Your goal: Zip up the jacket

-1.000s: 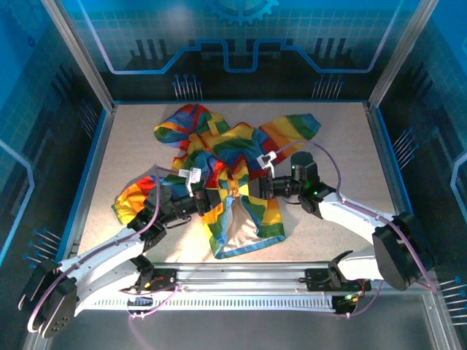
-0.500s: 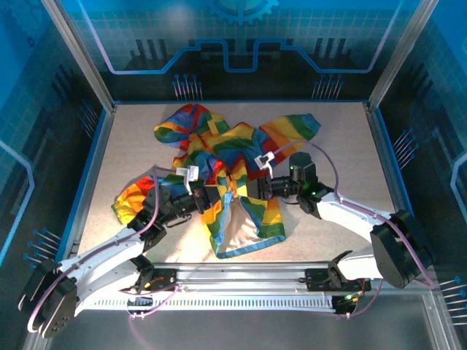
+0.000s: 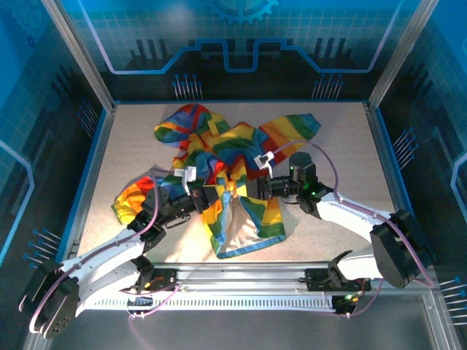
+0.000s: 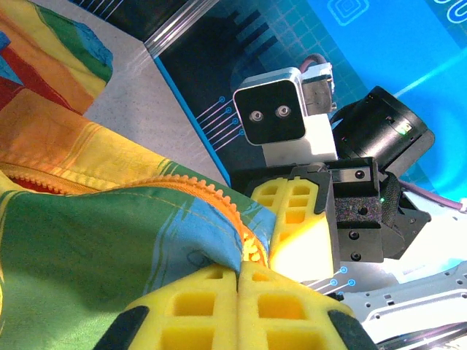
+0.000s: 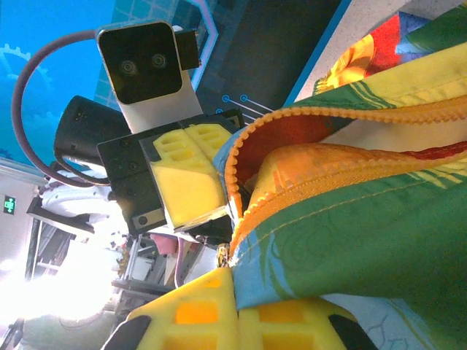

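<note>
The rainbow-striped jacket (image 3: 219,149) lies crumpled at the table's centre, front open and pale lining showing at the hem. My left gripper (image 3: 217,195) is shut on one front edge beside the orange zipper (image 4: 211,198); its yellow fingertips (image 4: 219,284) pinch green-blue fabric (image 4: 87,248). My right gripper (image 3: 246,188) faces it from the right, shut on the other front edge (image 5: 365,240), with orange zipper teeth (image 5: 350,109) running just above its fingertips (image 5: 197,310). The two grippers stand a few centimetres apart, with the zipper's bottom ends between them.
The speckled table (image 3: 343,146) has free room right of and behind the jacket. The hood (image 3: 182,124) lies at the back left, a sleeve (image 3: 131,198) at the left under my left arm. Blue enclosure walls ring the table; a rail (image 3: 241,277) runs along the near edge.
Both grippers have barely moved, and the two front edges of the jacket are about as far apart as before.
</note>
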